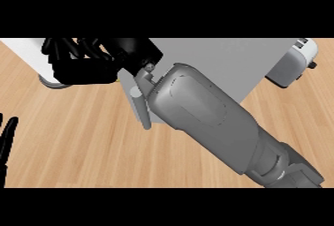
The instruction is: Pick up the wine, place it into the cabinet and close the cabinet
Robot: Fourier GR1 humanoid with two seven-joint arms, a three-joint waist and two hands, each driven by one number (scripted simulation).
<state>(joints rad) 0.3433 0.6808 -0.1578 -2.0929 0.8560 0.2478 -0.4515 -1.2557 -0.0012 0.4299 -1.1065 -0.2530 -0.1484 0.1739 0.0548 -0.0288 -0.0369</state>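
Wine bottle isn't visible, maybe hidden behind right black hand (88, 59), fingers curled at 11 o'clock by flat grey cabinet (215, 57). No readable labels. Left black hand (6, 137): straight fingers at 9 o'clock edge. Smooth wood-grain counter (78, 141); rounded white-grey toaster (294, 62) at 2 o'clock.

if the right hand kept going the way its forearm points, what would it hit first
Probably the white object at upper left, which the right hand already overlaps; depth is unclear, so contact cannot be confirmed.

cabinet (215, 66) behind, toaster (294, 64) at its right
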